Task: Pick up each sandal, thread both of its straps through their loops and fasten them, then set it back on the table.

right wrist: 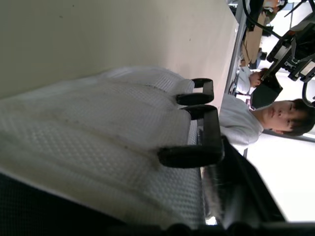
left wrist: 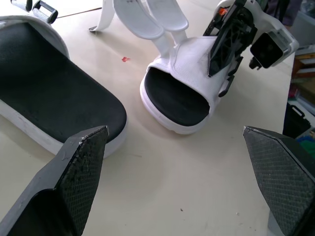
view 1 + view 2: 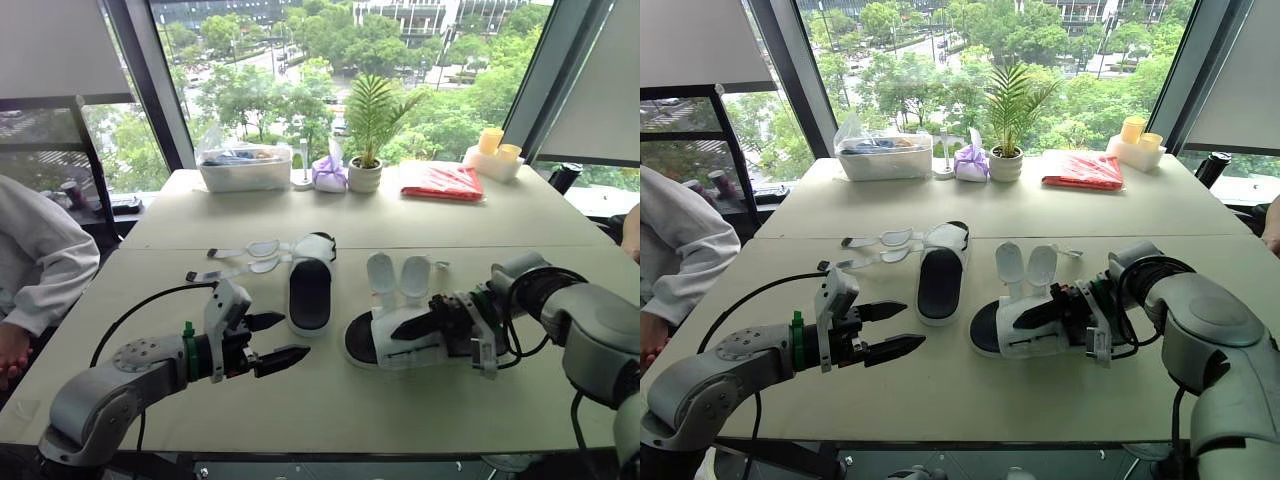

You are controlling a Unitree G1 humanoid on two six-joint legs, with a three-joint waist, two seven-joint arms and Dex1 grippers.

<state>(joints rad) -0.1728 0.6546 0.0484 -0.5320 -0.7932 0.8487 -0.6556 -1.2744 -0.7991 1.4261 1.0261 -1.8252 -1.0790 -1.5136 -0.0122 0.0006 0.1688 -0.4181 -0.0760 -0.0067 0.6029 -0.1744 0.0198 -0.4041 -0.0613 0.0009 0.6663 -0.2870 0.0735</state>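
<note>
Two white sandals with black footbeds lie on the beige table (image 3: pixel 450 225). The left sandal (image 3: pixel 310 290) lies flat at the centre, its loose straps (image 3: pixel 245 258) spread out to the left. The right sandal (image 3: pixel 385 340) has its two straps (image 3: pixel 400 275) pointing away from me and its black loops (image 1: pixel 197 128) bare. My right gripper (image 3: pixel 415 328) is shut on this sandal's white upper (image 2: pixel 189 54) from the right side. My left gripper (image 3: pixel 283 341) hovers open just left of both sandals, near the left sandal's heel, with its fingers (image 2: pixel 81 167) wide apart and nothing between them.
Along the far edge stand a clear plastic bin (image 3: pixel 245 168), a purple pouch (image 3: pixel 328 172), a potted plant (image 3: pixel 365 165), a red packet (image 3: pixel 442 182) and yellow cups (image 3: pixel 492 150). A person's white sleeve (image 3: pixel 35 250) is at the table's left side. A black cable (image 3: pixel 150 300) loops beside my left arm.
</note>
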